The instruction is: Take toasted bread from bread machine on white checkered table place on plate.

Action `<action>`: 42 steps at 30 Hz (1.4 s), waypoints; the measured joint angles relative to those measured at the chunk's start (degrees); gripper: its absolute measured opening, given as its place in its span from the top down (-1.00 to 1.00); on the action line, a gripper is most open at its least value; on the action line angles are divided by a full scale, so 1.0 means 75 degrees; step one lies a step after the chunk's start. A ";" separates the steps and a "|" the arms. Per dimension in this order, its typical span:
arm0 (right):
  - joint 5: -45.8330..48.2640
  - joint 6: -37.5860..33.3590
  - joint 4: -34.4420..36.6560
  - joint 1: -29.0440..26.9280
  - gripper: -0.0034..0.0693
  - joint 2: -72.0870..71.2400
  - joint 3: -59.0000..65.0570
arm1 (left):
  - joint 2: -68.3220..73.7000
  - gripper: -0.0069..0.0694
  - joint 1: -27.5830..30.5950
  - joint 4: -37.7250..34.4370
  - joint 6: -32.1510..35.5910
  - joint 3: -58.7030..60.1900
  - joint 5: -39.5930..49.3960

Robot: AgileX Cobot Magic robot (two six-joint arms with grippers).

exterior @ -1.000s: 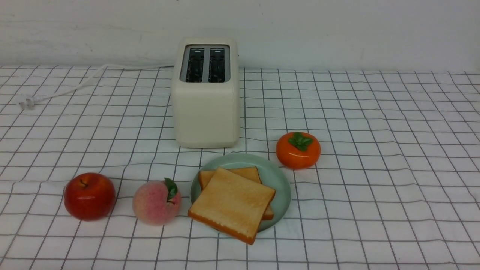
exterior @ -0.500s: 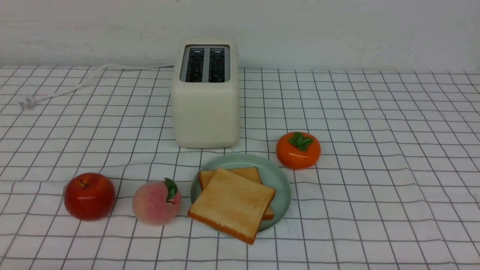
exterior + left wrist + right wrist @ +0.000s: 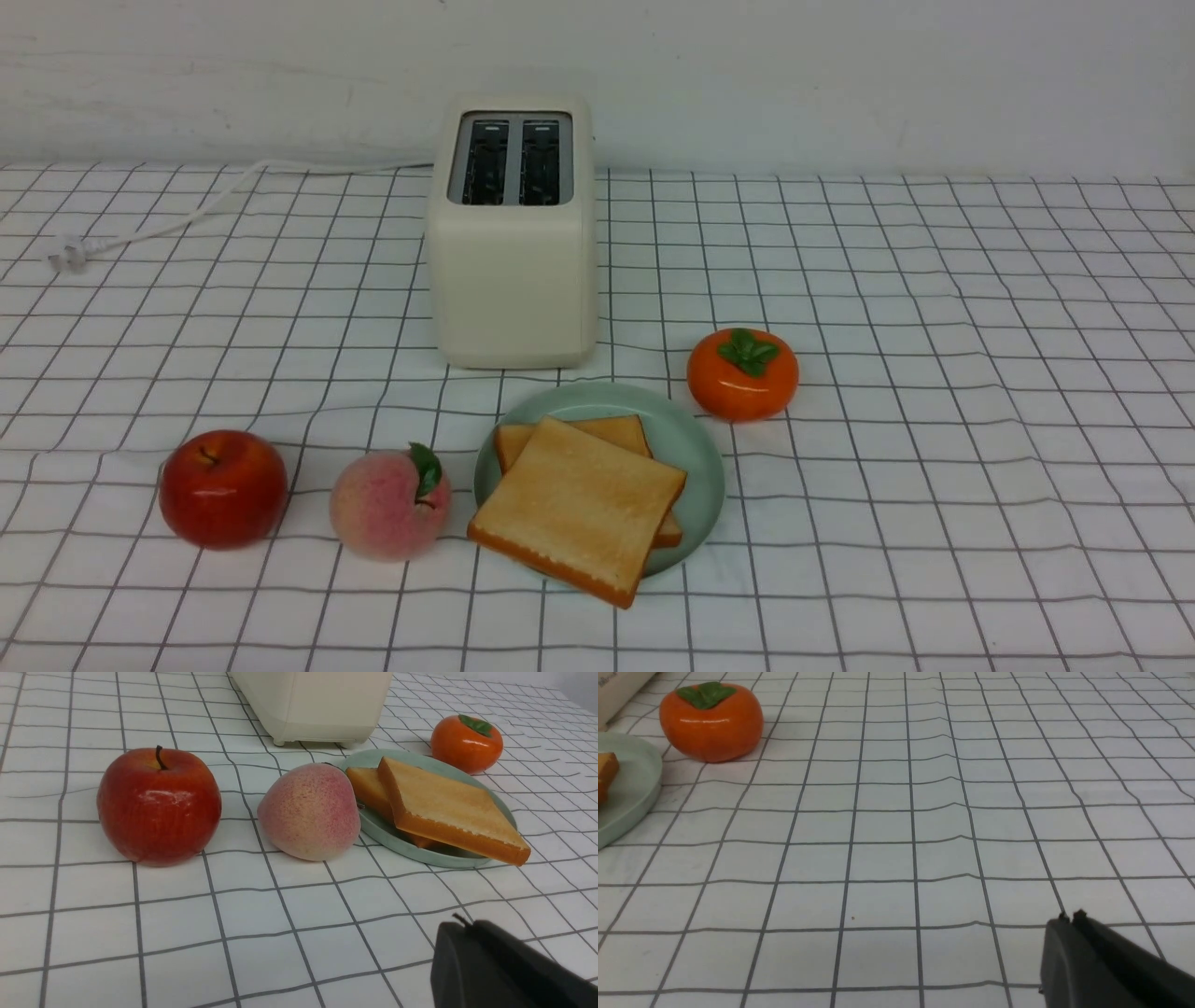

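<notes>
Both my grippers, left [image 3: 467, 926] and right [image 3: 1069, 918], are closed, empty. Top toast [image 3: 579, 509] overhangs the plate [image 3: 695, 439] at seven o'clock; a nudge could tip it off.

Golden-tan toasted bread [image 3: 579, 504] with orange-brown crust is sitting on the mint-green plate [image 3: 695, 448]; the cream bread machine [image 3: 512, 280] is standing at twelve o'clock on the white checkered table [image 3: 934, 420].
</notes>
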 joint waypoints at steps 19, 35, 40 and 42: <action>0.0022 -0.0009 0.0000 0.0000 0.91 0.0000 -0.0003 | 0.0000 0.85 0.0542 0.0607 -0.0555 0.0184 -0.0516; 0.0022 -0.0016 0.0000 0.0000 0.88 0.0000 -0.0003 | 0.0000 0.85 0.1706 0.0686 -0.1377 0.0201 0.0604; 0.0022 -0.0023 0.0000 0.0000 0.87 0.0000 -0.0003 | 0.0000 0.85 0.1706 0.0686 -0.1377 0.0201 0.0598; 0.0022 -0.0023 0.0000 0.0000 0.86 0.0000 -0.0003 | 0.0000 0.85 0.1706 0.0686 -0.1377 0.0201 0.0598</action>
